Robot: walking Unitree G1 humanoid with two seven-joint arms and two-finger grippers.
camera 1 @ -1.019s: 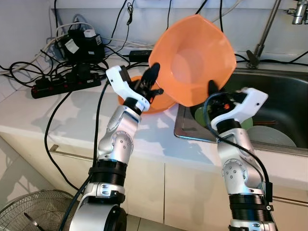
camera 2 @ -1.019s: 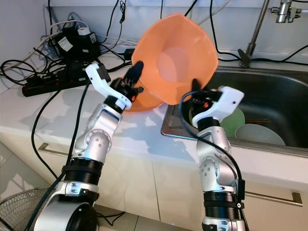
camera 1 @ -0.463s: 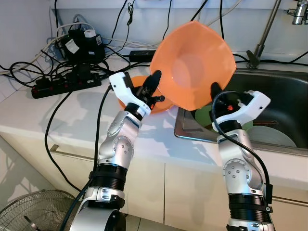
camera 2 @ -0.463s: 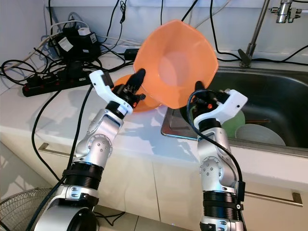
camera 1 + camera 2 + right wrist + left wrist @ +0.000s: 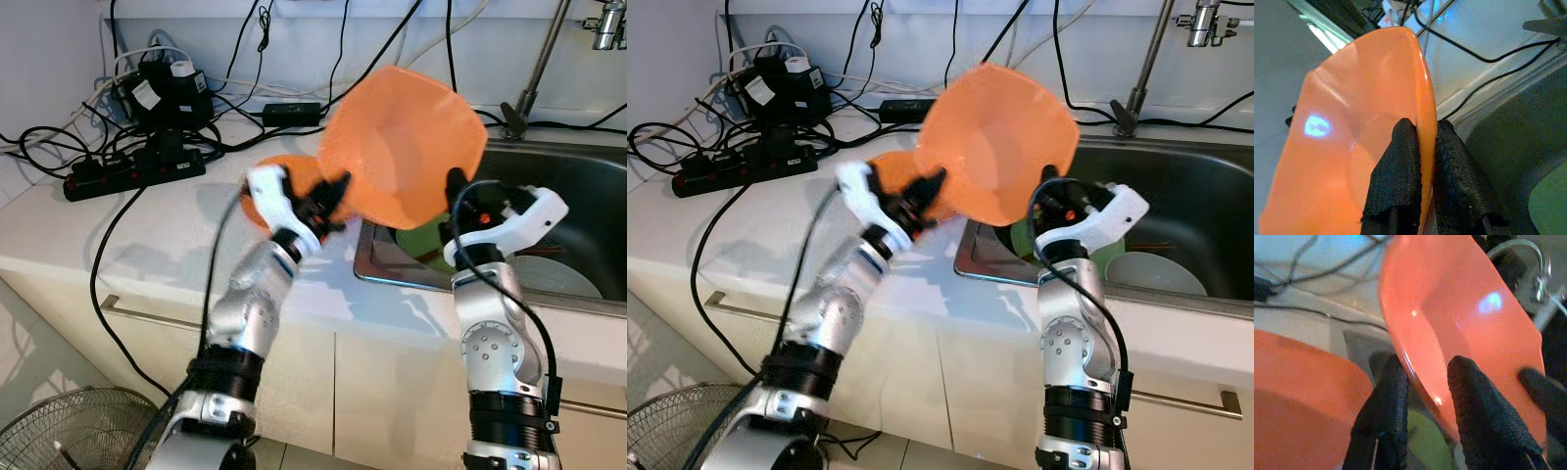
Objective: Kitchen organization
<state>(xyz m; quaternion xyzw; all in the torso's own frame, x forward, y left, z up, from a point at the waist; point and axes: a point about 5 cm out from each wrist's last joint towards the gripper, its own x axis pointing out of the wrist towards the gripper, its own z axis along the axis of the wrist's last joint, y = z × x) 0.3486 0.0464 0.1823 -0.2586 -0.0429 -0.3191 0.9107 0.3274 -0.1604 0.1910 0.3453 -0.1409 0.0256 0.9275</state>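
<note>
Left gripper (image 5: pixel 1422 396): fingers straddle the raised bowl's rim, a narrow gap, not pinching.
Orange bowl (image 5: pixel 407 145): tilted upright between both grippers, above the sink's (image 5: pixel 588 211) edge.
Right gripper (image 5: pixel 1420 161): clamped tight on that bowl's rim.

large orange bowl (image 5: pixel 407 142) tilted upright, second orange bowl (image 5: pixel 279 181) on counter

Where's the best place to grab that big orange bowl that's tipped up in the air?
The thin rim, probably. The orange bowl stands nearly on edge above the sink, so its rim is the only part narrow enough to pinch. The right gripper clamps the rim from the sink side; the left gripper straddles the opposite rim from the counter side. Two opposite edges should stop it swinging.
</note>
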